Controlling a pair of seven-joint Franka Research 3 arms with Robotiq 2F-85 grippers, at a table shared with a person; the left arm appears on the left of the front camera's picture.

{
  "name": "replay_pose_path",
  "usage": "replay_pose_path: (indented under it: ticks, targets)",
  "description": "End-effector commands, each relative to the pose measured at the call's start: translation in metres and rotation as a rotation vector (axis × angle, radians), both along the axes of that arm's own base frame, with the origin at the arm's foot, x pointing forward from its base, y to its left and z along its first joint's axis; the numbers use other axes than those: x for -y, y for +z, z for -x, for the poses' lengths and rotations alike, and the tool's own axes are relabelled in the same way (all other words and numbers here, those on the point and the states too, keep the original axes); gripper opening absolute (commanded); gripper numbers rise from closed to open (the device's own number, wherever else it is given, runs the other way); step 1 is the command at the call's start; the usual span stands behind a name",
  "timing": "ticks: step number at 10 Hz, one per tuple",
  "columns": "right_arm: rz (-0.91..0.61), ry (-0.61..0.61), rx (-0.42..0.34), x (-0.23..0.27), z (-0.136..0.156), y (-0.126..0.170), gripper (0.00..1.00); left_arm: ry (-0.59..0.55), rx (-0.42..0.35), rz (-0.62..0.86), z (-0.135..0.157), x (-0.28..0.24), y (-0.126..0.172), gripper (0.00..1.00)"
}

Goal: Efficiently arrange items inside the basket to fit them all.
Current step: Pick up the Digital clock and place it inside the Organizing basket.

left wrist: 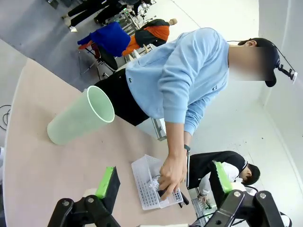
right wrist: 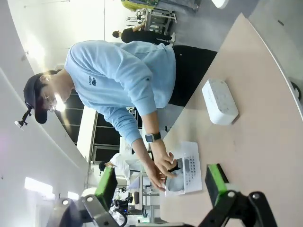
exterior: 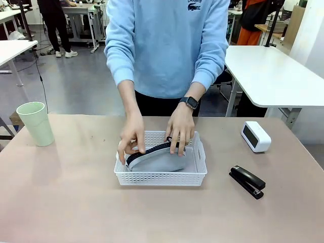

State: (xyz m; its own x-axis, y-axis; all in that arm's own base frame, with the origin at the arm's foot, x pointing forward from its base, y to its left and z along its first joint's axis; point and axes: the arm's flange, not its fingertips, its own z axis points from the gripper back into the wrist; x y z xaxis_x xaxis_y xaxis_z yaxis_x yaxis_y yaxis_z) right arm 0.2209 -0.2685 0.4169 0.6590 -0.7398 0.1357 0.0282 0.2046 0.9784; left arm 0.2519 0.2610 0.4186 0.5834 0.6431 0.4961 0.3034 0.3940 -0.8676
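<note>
The left gripper and the right gripper are both seen spread wide, with nothing held. Nearest, on the robot's right, the black stapler is laid slantwise on the table, apart from the basket; the right arm is judged nearer. In the basket, the grey pouch is pressed down by the person's 2 hands, its long axis along the basket's length. Farther right the white box is set; far left the green cup stands upright.

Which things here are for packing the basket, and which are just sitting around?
For the job: basket, grey pouch in it, green cup, white box, black stapler.
Just around: white table behind the person.
</note>
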Motion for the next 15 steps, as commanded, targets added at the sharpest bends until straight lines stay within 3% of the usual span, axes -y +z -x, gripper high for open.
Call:
replay_pose_path:
  ticks: [1, 6, 7, 8, 9, 11, 12, 14, 15]
  targets:
    - [-0.011, -0.009, 0.008, 0.002, -0.001, 0.006, 1.0, -0.012, 0.019, -0.019, 0.002, -0.001, 0.0, 1.0]
    - [0.001, -0.002, -0.001, 0.001, 0.0, 0.002, 1.0, -0.012, 0.019, -0.019, 0.002, -0.001, 0.0, 1.0]
    - [0.106, 0.026, -0.045, -0.017, -0.017, 0.018, 1.0, -0.012, 0.019, -0.019, 0.002, -0.001, 0.0, 1.0]
    - [0.3, 0.104, -0.079, -0.047, -0.048, 0.044, 1.0, -0.012, 0.019, -0.019, 0.002, -0.001, 0.0, 1.0]
    - [0.521, 0.15, -0.163, -0.081, -0.081, 0.062, 1.0, -0.012, 0.019, -0.019, 0.002, -0.001, 0.0, 1.0]
    - [0.921, 0.251, -0.294, -0.153, -0.138, 0.077, 1.0, -0.012, 0.019, -0.019, 0.002, -0.001, 0.0, 1.0]
    - [1.038, 0.286, -0.325, -0.18, -0.154, 0.076, 1.0, -0.012, 0.019, -0.019, 0.002, -0.001, 0.0, 1.0]
    - [1.07, 0.316, -0.306, -0.202, -0.163, 0.077, 1.0, -0.012, 0.019, -0.019, 0.002, -0.001, 0.0, 1.0]
    - [0.97, 0.241, -0.244, -0.192, -0.157, 0.085, 1.0, -0.012, 0.019, -0.019, 0.002, -0.001, 0.0, 1.0]
